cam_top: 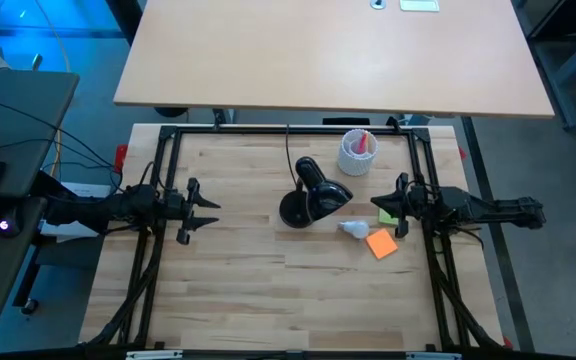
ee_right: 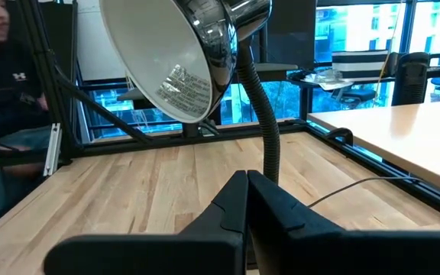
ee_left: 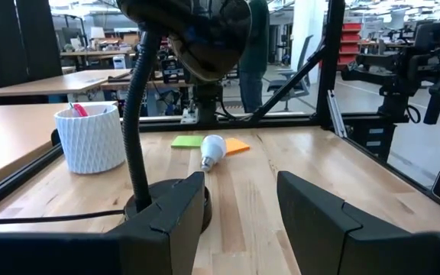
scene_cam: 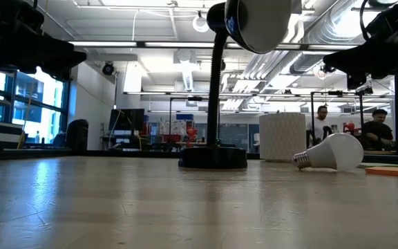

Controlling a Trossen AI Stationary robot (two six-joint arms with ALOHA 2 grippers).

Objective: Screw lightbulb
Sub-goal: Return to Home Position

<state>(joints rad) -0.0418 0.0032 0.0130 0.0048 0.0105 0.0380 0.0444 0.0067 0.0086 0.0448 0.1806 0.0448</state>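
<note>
So, bulb (cam_top: 354, 229): loose on its side, just beside right gripper (cam_top: 378, 205)
right gripper: closed, empty
left gripper (cam_top: 213, 213): partly open
risk: bulb rolls if arm nudges it

Left arm reaches in level from its side, left claw (cam_top: 211, 212) partly open. Right arm mirrors it opposite, right claw (cam_top: 378, 204) pinched tight, both pointing inward.

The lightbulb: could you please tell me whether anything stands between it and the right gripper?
Nothing visible does. The lightbulb lies on its side beside the orange note, and the shut right gripper hangs close by with only bare tabletop between them.
</note>
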